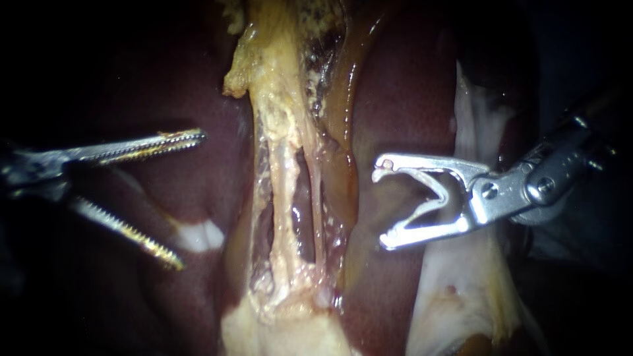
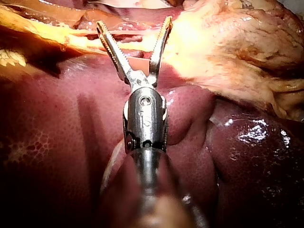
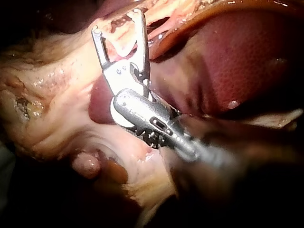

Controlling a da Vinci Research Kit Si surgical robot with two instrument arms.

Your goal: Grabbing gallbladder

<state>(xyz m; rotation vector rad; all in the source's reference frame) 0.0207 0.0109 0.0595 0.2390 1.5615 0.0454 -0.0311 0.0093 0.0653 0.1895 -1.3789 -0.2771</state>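
The right instrument's pincer (image 3: 118, 21) is spread wide open here, a pale V-shaped clip held in it. Pale stringy tissue (image 3: 124, 45) shows right in the gap between the jaws, can't tell if it's touching. Dark red liver (image 3: 237, 61) sits off one side of the pincer, lumpy yellowish fat (image 3: 47, 90) off the other.
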